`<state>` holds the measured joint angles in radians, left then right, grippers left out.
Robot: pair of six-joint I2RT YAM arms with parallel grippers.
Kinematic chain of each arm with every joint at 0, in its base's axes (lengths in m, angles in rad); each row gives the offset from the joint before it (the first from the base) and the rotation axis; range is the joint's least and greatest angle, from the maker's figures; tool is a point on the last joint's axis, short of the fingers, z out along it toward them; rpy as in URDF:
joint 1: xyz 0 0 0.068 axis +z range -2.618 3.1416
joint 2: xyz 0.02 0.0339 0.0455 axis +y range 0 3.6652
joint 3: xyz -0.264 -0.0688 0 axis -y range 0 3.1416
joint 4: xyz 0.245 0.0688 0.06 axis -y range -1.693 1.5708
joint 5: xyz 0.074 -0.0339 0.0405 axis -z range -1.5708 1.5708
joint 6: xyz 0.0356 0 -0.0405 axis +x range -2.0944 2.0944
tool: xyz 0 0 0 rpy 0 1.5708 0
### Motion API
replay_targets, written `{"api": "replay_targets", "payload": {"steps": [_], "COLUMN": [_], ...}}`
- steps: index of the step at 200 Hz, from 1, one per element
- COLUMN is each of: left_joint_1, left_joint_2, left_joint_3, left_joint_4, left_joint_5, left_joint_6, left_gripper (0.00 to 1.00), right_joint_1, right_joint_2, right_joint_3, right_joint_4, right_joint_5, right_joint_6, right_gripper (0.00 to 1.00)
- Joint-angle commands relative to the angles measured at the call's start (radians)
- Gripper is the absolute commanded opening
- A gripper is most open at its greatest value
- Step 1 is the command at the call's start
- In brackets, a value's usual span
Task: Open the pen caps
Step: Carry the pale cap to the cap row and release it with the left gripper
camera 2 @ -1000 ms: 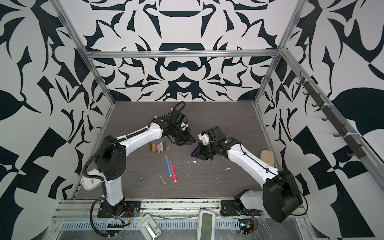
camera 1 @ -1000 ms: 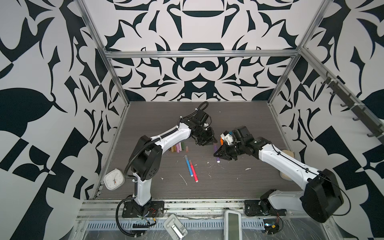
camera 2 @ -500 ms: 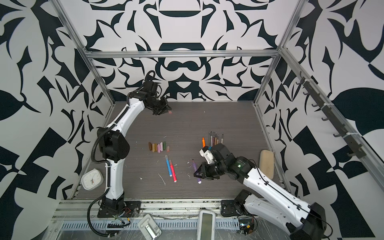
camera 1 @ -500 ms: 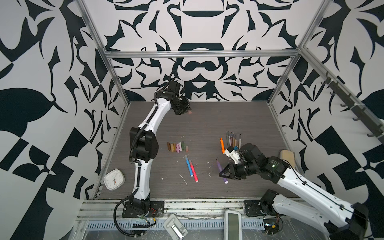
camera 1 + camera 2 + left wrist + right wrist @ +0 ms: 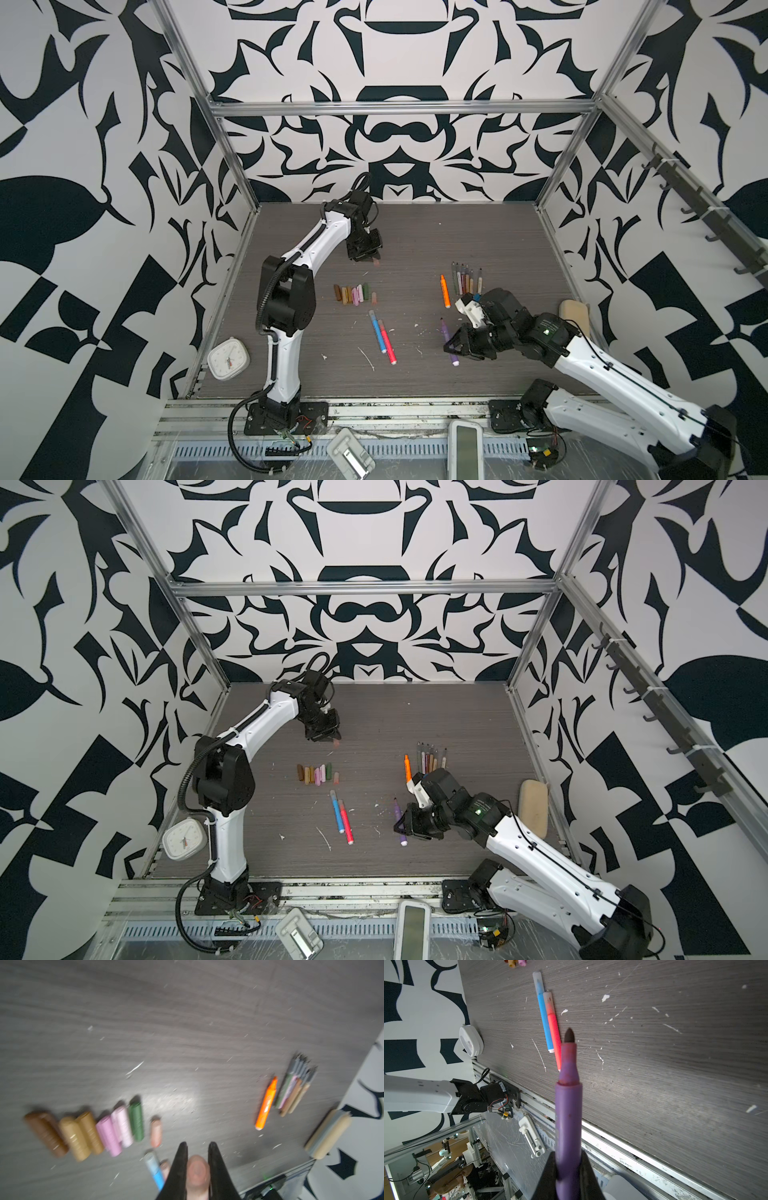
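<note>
My left gripper point(image 5: 367, 259) point(image 5: 196, 1144) hangs above the table behind the row of pen caps point(image 5: 351, 293) point(image 5: 83, 1132) and is shut on a translucent pinkish cap point(image 5: 197, 1169) point(image 5: 376, 262). That row holds brown, gold, pink and green caps, with a peach cap point(image 5: 155, 1133) just beside it. My right gripper point(image 5: 449, 341) point(image 5: 568, 1153) is shut on a purple pen point(image 5: 568, 1105) point(image 5: 399, 816), uncapped with its dark tip bare. A blue pen point(image 5: 377, 332) and a pink-red pen point(image 5: 387, 345) lie side by side mid-table, both with caps on.
An orange pen point(image 5: 444, 291) and a bunch of uncapped pens point(image 5: 467, 278) lie at the right. A tan sponge point(image 5: 574, 316) rests by the right wall and a white clock point(image 5: 228, 358) at the front left corner. White flecks dot the table.
The grippers were together mid-table, then pulled apart. My left arm swung up to the back wall and has come down toward the cap row. My right gripper carried the purple pen to the front right.
</note>
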<state>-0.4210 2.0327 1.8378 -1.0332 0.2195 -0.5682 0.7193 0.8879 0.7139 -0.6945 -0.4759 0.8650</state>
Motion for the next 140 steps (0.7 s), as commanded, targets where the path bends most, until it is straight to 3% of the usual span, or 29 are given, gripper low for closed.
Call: {"api": "replay_targets", "payload": {"steps": [1,27,80,140], "left_joint_1": [-0.021,-0.080,-0.218,-0.258], "left_joint_2": [-0.047,-0.012,0.180,0.288], "left_joint_3": [-0.041,-0.018,0.204,0.246], "left_joint_4": [-0.069,-0.114,-0.313,-0.373], "left_joint_5": [-0.054,-0.096,-0.225,-0.238], "left_joint_6": [0.074,0.119,0.209,0.171], "left_gripper": [0.00,0.00,0.00,0.00], "right_joint_1": [-0.004,-0.004,-0.004,-0.006], "right_joint_2": [0.020,0.060,0.088,0.037], "right_joint_3": [-0.004,0.002,0.016,-0.013], "right_joint_4": [0.029,0.058,0.065,0.046], "right_joint_5": [0.015,0.002,0.004,0.022], "right_joint_6": [0.011,0.014,0.011,0.028], "right_gripper": [0.00,0.00,0.00,0.00]}}
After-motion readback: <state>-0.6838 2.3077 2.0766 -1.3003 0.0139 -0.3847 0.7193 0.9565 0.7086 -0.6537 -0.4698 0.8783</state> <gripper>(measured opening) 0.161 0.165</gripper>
